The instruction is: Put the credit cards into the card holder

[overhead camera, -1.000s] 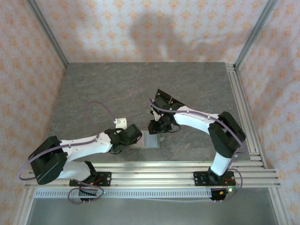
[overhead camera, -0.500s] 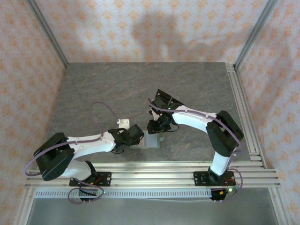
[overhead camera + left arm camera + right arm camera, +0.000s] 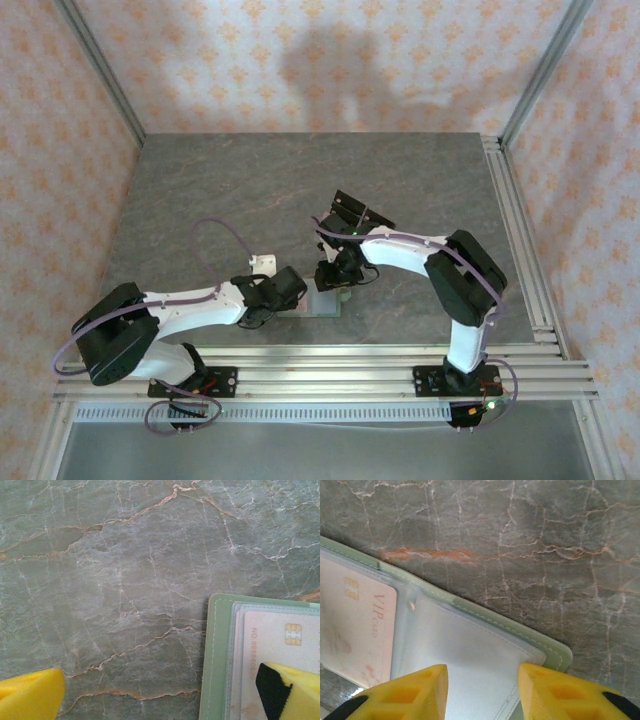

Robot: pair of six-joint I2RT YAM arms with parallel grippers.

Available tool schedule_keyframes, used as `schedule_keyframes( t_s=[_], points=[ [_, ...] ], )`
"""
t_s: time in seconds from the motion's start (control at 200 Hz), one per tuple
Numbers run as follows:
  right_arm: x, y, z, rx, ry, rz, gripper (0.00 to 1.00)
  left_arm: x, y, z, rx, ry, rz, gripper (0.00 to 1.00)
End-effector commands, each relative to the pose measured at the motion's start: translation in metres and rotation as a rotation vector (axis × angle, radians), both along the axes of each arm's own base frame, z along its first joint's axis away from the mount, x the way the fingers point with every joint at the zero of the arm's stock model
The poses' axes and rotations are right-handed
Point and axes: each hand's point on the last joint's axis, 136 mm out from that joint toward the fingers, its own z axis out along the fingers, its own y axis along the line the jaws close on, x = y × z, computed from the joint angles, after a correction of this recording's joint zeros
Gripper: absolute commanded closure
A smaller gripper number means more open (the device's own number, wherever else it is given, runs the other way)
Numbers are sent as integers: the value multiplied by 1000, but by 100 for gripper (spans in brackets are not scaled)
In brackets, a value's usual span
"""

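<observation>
A: Where is the wallet (image 3: 318,304)?

B: From above, it lies at about 6 o'clock on the grey stone desk (image 3: 300,180), close to the near edge and between the two arms. It is open and flat, with a green rim outside and paler leaves inside.

A: And the card?

B: A pale pink card (image 3: 355,625) with a gold chip lies flat against the inside of the wallet. In the right wrist view it sits at 9 o'clock, and the wallet's plain pale leaf is beside it, toward 6 o'clock.

A: What about the left claw?

B: The left claw (image 3: 160,692) is spread as wide as it goes and holds nothing. From above it is at 9 o'clock of the wallet. In its own camera one yellow fingertip is over bare desk at 8 o'clock. The other fingertip (image 3: 300,690) is at 4 o'clock, over the card end of the wallet. I can't tell whether that tip touches the card.

A: And the right claw?

B: The right claw (image 3: 482,685) meets the wallet from 12 o'clock in the top view. Its fingers are about halfway apart. Both yellow tips are low over the pale leaf, and I see nothing pinched between them.
</observation>
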Motion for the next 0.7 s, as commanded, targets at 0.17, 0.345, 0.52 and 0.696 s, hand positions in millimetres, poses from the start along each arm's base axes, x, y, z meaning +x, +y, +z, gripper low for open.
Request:
schedule_keyframes(
  t_s=[0.17, 0.345, 0.52, 0.696],
  points=[
    [-13, 8, -6, 32, 53, 33, 60, -1, 6, -5, 9, -6, 18, 0],
    [-18, 20, -1, 92, 86, 34, 60, -1, 5, -6, 5, -5, 17, 0],
    [-20, 26, -1, 112, 104, 34, 60, -1, 5, -2, -4, -16, 15, 0],
    [-20, 29, -6, 115, 116, 30, 60, -3, 0, 10, -57, -50, -4, 0]
  ],
)
